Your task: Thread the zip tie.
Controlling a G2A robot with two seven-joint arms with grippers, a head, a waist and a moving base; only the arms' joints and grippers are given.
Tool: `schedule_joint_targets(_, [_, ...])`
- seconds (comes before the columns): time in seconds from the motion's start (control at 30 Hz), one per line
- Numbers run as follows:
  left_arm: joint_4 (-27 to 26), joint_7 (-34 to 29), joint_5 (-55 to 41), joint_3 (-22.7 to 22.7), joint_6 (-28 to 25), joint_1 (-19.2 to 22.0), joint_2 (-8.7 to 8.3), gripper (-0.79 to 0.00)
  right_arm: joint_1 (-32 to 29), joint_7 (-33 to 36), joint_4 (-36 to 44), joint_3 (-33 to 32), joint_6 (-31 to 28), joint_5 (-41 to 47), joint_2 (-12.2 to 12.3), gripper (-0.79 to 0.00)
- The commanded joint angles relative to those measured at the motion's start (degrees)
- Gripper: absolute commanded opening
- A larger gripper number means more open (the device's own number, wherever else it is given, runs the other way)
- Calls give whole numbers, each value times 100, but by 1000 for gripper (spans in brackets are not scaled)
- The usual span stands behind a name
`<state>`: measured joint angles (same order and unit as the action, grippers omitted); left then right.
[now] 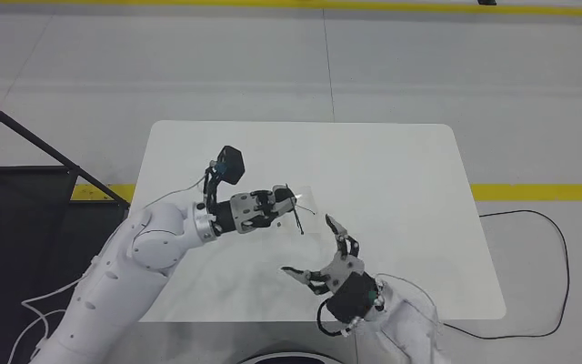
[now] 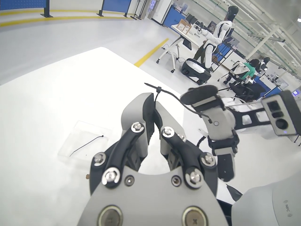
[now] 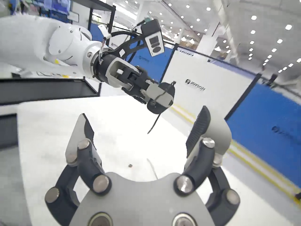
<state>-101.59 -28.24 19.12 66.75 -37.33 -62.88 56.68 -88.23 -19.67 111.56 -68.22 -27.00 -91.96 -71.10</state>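
My left jaws are clamped shut on the zip tie (image 2: 155, 96), head just beyond their tips, so my right jaws, wide open and empty, should gently pinch the tail dangling ahead of them.

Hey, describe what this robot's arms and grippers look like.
The arms are glossy white with rounded joints. The left gripper and right gripper each have a grey base, black linkages with silver bolts, and grey jaws with ribbed black pads.
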Motion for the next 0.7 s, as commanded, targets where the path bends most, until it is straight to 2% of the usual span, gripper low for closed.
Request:
schedule_joint_targets(0.0, [-3, 87, 63, 25, -79, -39, 0, -785, 159, 526, -233, -82, -594, 990, 5, 0])
schedule_joint_targets(0.07, [-14, 191, 138, 53, -118, -71, 4, -785, 373, 1227, -362, -123, -1013, 1764, 9, 0])
schedule_joint_targets(0.47, [-62, 470, 354, 86, -199, -185, 32, -785, 377, 1283, -363, -97, -976, 1773, 7, 0])
schedule_joint_targets(0.63, [-46, 457, 409, 95, -272, -213, 36, -785, 768, 2146, -726, 62, -1223, 3183, -26, 0])
schedule_joint_targets(0.67, [-34, 454, 402, 103, -292, -224, 35, -785, 877, 2357, -827, 84, -1286, 3541, -30, -37])
